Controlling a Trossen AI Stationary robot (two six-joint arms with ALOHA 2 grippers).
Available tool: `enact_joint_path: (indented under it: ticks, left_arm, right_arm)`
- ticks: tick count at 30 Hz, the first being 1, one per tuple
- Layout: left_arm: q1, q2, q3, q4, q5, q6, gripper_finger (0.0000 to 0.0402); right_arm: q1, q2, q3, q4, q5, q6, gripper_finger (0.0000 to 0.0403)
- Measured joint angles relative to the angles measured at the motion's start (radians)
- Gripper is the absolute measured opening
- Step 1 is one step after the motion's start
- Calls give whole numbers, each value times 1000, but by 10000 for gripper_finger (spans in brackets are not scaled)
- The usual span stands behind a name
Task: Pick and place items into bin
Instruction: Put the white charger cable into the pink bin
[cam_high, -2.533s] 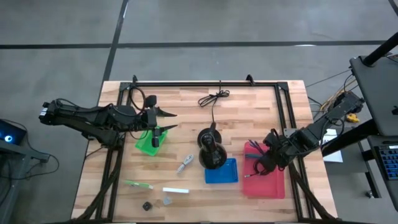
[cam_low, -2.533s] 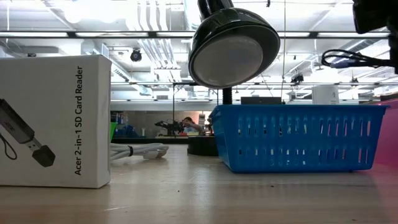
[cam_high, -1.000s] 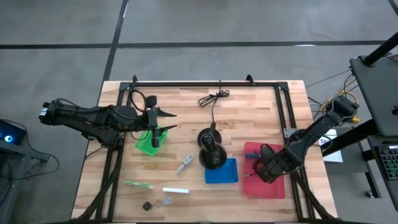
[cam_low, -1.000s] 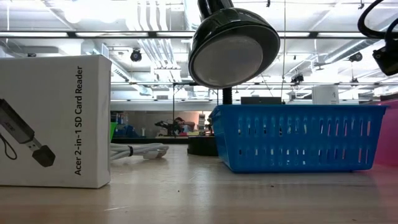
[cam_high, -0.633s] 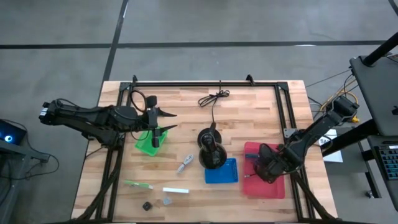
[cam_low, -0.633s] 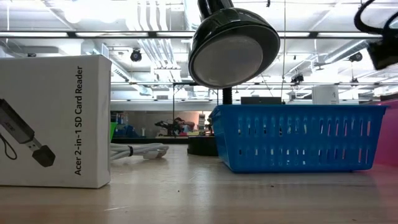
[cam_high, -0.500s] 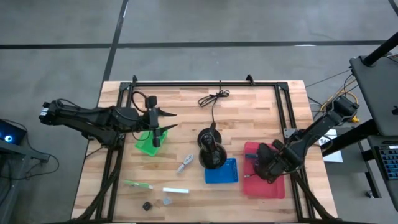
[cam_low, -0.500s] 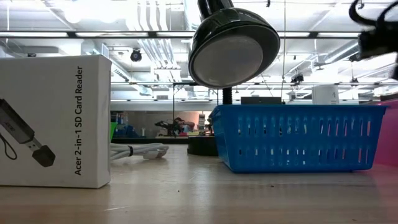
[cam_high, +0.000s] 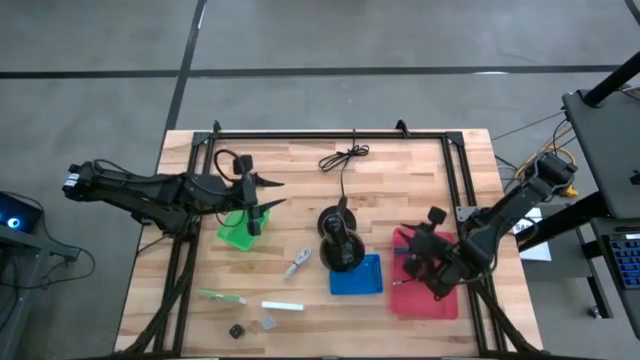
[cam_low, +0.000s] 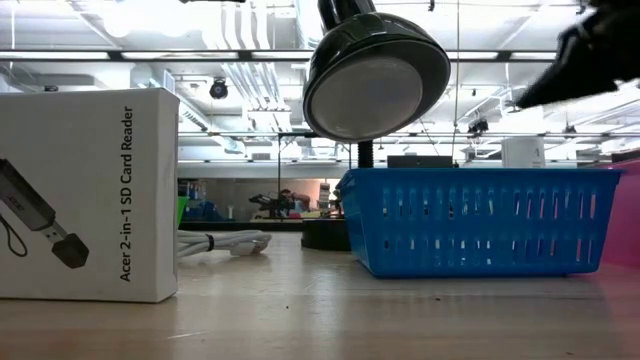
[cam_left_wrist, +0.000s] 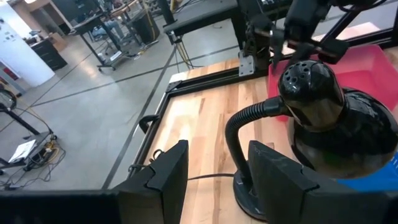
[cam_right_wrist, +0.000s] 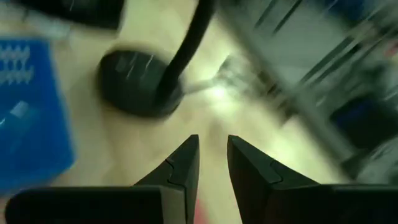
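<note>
On the wooden table (cam_high: 400, 170) three bins sit: a red bin (cam_high: 425, 300) on the right, a blue basket (cam_high: 357, 276) beside it, a green bin (cam_high: 234, 233) on the left. The right gripper (cam_high: 428, 250) hangs over the red bin, its fingers a narrow gap apart with nothing seen between them; the left gripper (cam_high: 258, 195) waits above the green bin, parted and empty. Lifting clear of the black lamp (cam_high: 341, 243) before crossing would likely serve best. Five loose items lie near the front left: one grey-white cable (cam_high: 297, 263), one green stick (cam_high: 221, 296), one white box (cam_high: 282, 306), two small cubes (cam_high: 252, 327).
</note>
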Motion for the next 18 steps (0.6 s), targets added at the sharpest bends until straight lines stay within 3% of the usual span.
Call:
enact_joint_path:
  ticks: [4,8,12,18]
  left_arm:
    - [0,0,-14,23,0,0,152]
    - [0,0,-20,34,-10,-2,152]
    - [1,0,-20,47,-29,-3,152]
    - [1,0,-20,51,-45,-2,152]
  right_arm:
    - [25,-8,-27,2,211,-6,68]
    - [29,-12,-49,27,277,47,68]
    - [22,-11,-52,101,157,45,68]
    - [22,-10,-53,202,-75,-94,68]
